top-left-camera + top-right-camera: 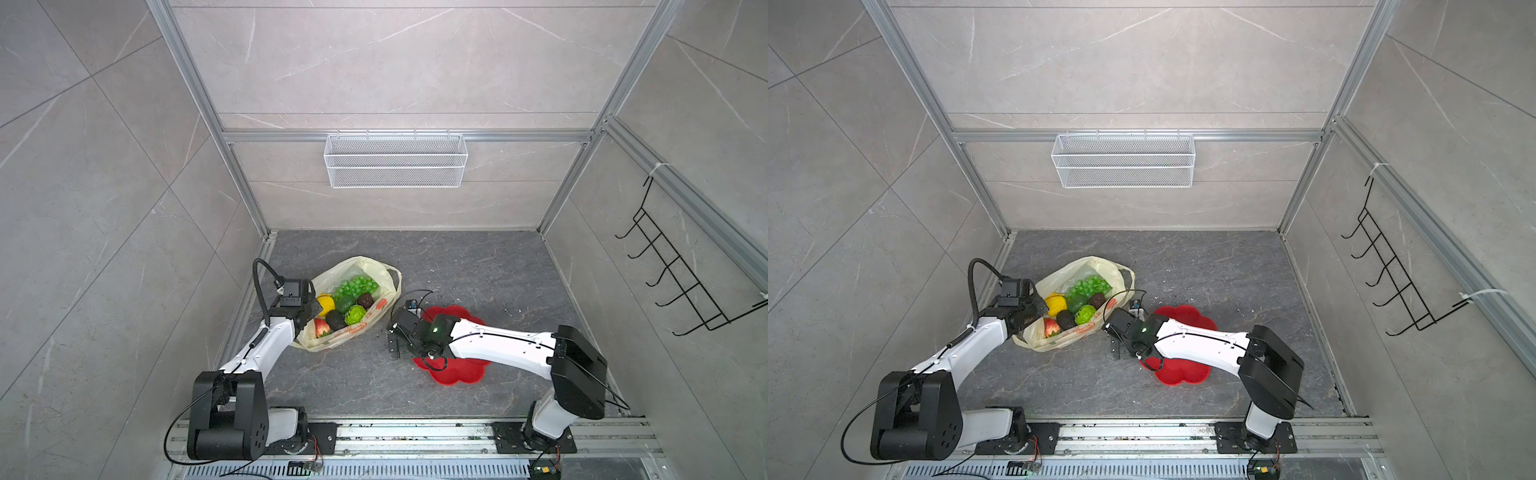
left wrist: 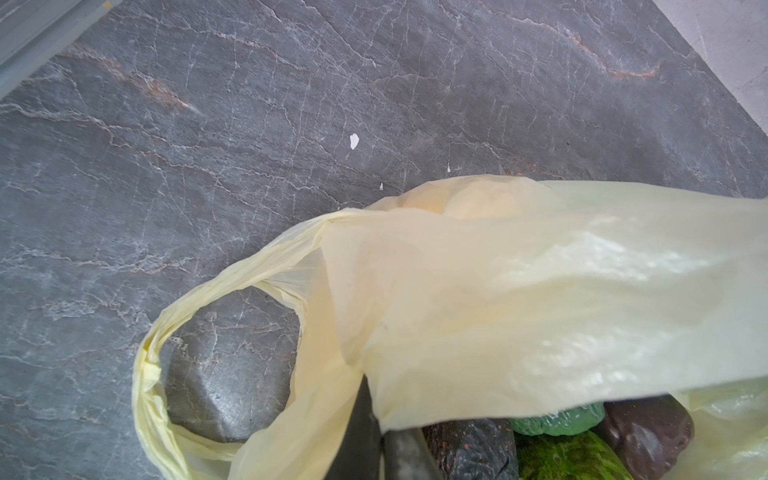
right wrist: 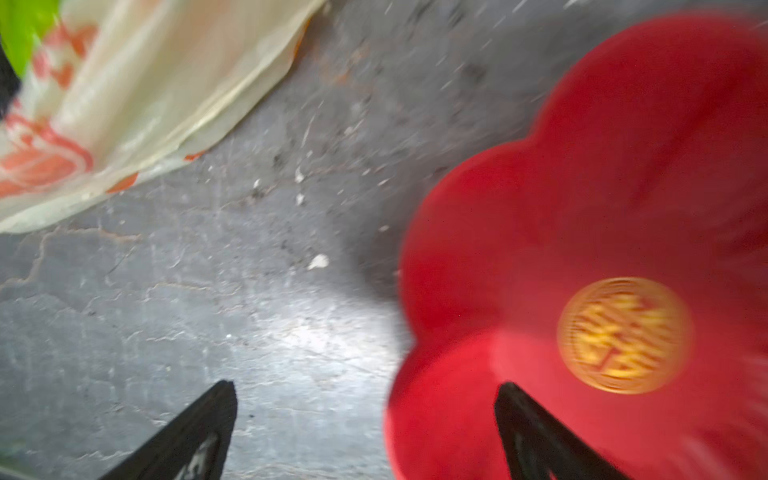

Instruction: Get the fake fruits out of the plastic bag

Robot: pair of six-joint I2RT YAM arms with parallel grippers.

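Observation:
The plastic bag (image 1: 357,266) (image 1: 1077,270) lies open on the dark table, left of centre. Inside are fake fruits: a green grape bunch (image 1: 356,286), a yellow fruit (image 1: 326,302), a bumpy green ball (image 1: 354,314), two dark avocados (image 1: 335,320) (image 1: 365,300) and a red strawberry (image 1: 322,328). My left gripper (image 1: 311,311) (image 2: 380,432) is shut on the bag's rim (image 2: 415,399) at its left side. My right gripper (image 1: 398,348) (image 3: 365,388) hangs open and holds nothing, over the left edge of the red plate.
A red flower-shaped plate (image 1: 461,370) (image 3: 582,187) lies right of the bag, partly under my right arm. A white wire basket (image 1: 395,160) hangs on the back wall. A black hook rack (image 1: 681,270) is on the right wall.

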